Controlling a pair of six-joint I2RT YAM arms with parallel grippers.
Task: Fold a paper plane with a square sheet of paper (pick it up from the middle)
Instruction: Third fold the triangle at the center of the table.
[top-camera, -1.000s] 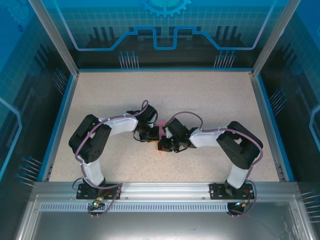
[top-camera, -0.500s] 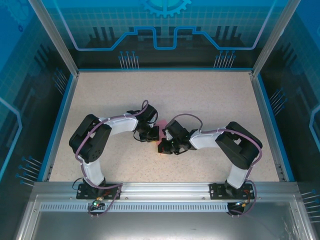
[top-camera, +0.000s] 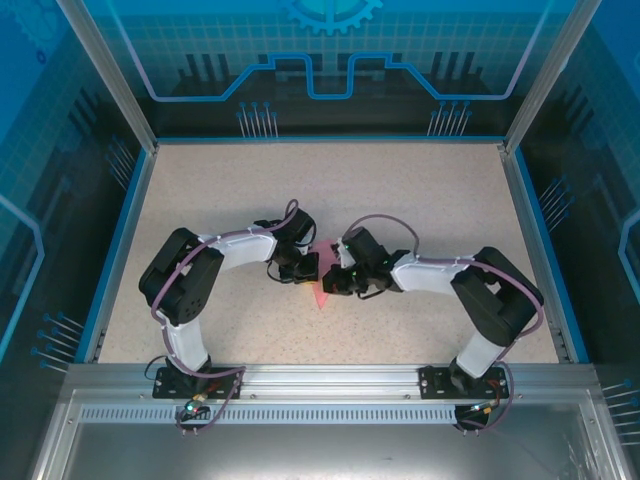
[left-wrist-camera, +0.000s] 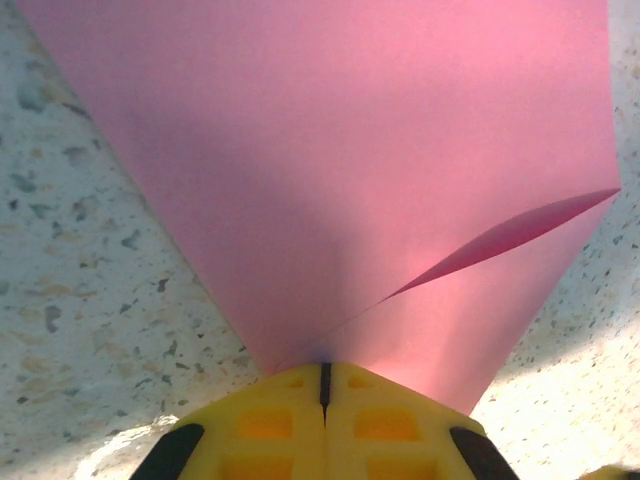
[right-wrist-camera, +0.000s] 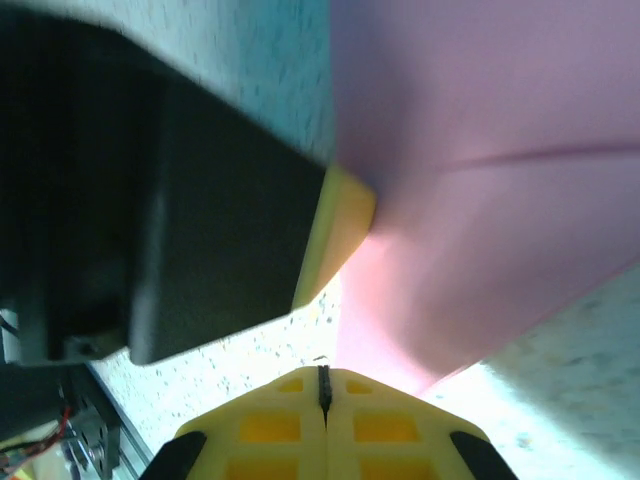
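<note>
step: pressing a fold into the paper (top-camera: 320, 295), mid-table (top-camera: 430, 200), between the two arms
how: my read is pin the layers with one tip and run the other along the fold line, pressing straight down. Go slow, a thin sheet dragged sideways will skid or buckle
left end effector (left-wrist-camera: 323, 378): fingers fully closed, tip at the paper's near edge beside a lifted flap (left-wrist-camera: 520, 228); pinched or just pressed, can't tell
right end effector (right-wrist-camera: 322, 385): closed, tip at a paper corner, same doubt
paper: partly folded, point towards the arm bases
</note>
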